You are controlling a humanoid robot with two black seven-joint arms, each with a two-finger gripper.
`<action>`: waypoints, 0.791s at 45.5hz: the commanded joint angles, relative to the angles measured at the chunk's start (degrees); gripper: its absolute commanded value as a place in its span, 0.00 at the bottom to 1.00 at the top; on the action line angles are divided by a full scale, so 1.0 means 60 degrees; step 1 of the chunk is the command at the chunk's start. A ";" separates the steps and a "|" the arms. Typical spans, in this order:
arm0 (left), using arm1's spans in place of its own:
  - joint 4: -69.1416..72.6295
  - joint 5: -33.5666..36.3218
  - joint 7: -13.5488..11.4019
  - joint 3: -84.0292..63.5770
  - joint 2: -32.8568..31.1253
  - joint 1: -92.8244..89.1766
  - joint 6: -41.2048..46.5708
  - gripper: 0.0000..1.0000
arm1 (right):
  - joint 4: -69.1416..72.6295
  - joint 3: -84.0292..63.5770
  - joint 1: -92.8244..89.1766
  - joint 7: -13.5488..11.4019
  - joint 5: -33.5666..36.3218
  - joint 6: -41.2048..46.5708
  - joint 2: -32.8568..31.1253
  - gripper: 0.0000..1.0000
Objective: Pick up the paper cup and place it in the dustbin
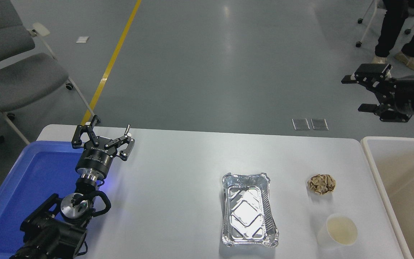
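White cup: the paper cup [337, 231] stands upright at 5 o'clock on the tabletop [178, 172], untouched.
Right claw [362, 92]: spread apart, empty, high at 2 o'clock.
Approach: descend over the rim, avoiding the paper ball [322, 184].
Dustbin [372, 169]: 3 o'clock edge.
Left claw [102, 135]: parked, spread.

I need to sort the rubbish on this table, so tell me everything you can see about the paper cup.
The paper cup is small and white, with a round rim and a cream-coloured inside that looks empty. It stands upright, mouth up, on the white table near its front right corner. Nothing touches it: the foil tray lies to its left and the brown paper ball sits behind it.
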 commanded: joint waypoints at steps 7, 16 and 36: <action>0.0000 -0.0001 0.0000 0.0001 0.0000 0.0000 -0.0004 0.99 | 0.2191 -0.4895 0.5070 0.0254 0.0140 -0.0014 0.3412 1.00; 0.0000 -0.0001 0.0000 0.0001 0.0000 0.0000 0.0011 0.99 | 0.2631 -0.4896 0.5409 0.0372 0.0155 -0.0014 0.5215 1.00; 0.0000 -0.0001 0.0000 0.0001 0.0000 0.0000 0.0011 0.99 | 0.3771 -0.6404 0.5145 0.0372 -0.0035 0.0000 0.6184 1.00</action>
